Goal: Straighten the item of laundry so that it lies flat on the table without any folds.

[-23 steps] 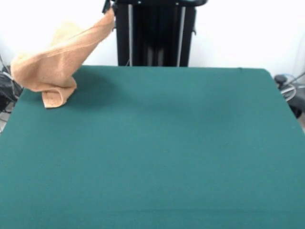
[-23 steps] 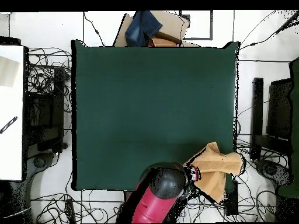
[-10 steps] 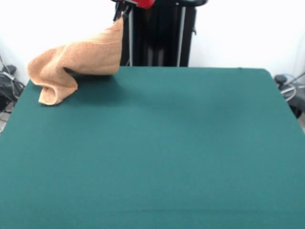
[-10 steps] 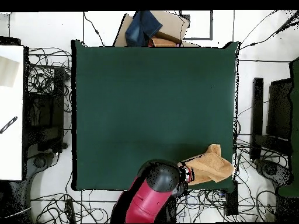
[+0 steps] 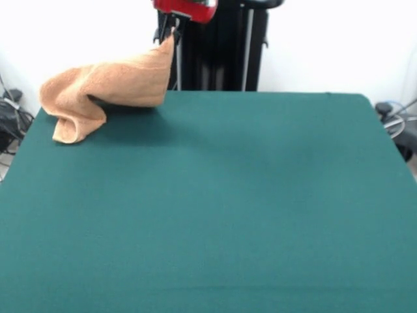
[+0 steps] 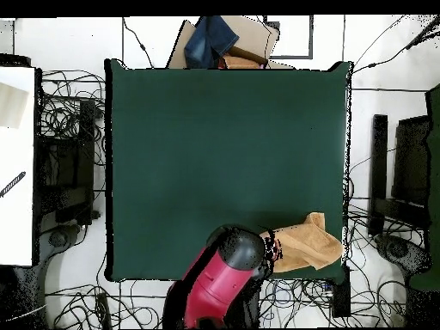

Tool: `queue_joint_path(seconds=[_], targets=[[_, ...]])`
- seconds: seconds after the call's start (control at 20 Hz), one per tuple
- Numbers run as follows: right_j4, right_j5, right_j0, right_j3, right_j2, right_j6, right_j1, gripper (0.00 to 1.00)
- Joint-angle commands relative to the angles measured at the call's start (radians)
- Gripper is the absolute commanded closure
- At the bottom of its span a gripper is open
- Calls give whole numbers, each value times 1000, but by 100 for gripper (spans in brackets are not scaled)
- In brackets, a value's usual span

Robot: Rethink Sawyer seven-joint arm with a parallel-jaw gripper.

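- One towel (image 5: pixel 104 81), bunched at the table's (image 5: pixel 215 208) far left corner in your front view, one corner lifted.
- Gripper (image 5: pixel 171 29) pinches that raised corner; the cloth hangs taut from it.
- Lower end rests folded on the felt, near the edge.
- Overhead, you see the red arm (image 6: pixel 219 279) just beside the towel.
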Motion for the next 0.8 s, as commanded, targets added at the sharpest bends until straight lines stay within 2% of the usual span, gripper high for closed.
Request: queue_joint_path(seconds=[0.05,0.1,0.2,0.8], targets=[[-41,78,-35,-74,124,159,82,100],[-62,94,-43,-77,128,166,92,100],[-166,132,-29,-84,88,237,116,100],[-275,151,-23,-139,91,331,174,100]])
